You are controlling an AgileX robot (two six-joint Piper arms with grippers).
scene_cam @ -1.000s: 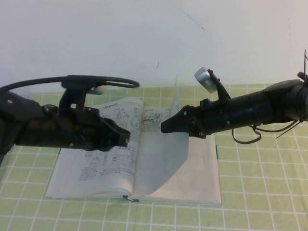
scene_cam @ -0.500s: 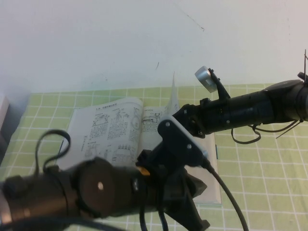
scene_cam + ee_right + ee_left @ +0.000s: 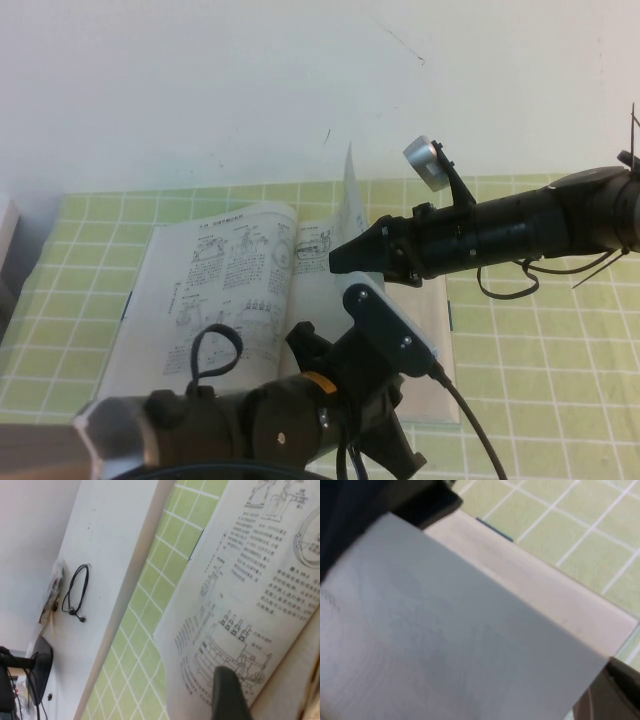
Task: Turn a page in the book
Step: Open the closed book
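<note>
A: Start with the biggest thing. What carries everything?

B: A counter (image 3: pixel 540 380) under a green checked cover, with the book (image 3: pixel 215 290) lying open on it, spine running from the far edge to the near edge. It is thick and hardbound, so I judge it heavy enough to stay put while a leaf is moved.

A: And the arms?

B: The left gripper (image 3: pixel 390 440) hangs low over the near right corner of the book. Whether its jaws are apart or together I cannot tell. The right gripper (image 3: pixel 340 258) reaches in from the right, its tip at the raised leaf, near the gutter. Its jaws stand spread, but not as wide as they go; I see nothing clamped between them.

A: The leaf itself?

B: The page (image 3: pixel 352 200) stands almost upright above the middle of the book, leaning against the right gripper. Thin paper: light, limp, easy to crease or tear. I would press on its flat face near the free outer edge, not pinch by the spine.
</note>
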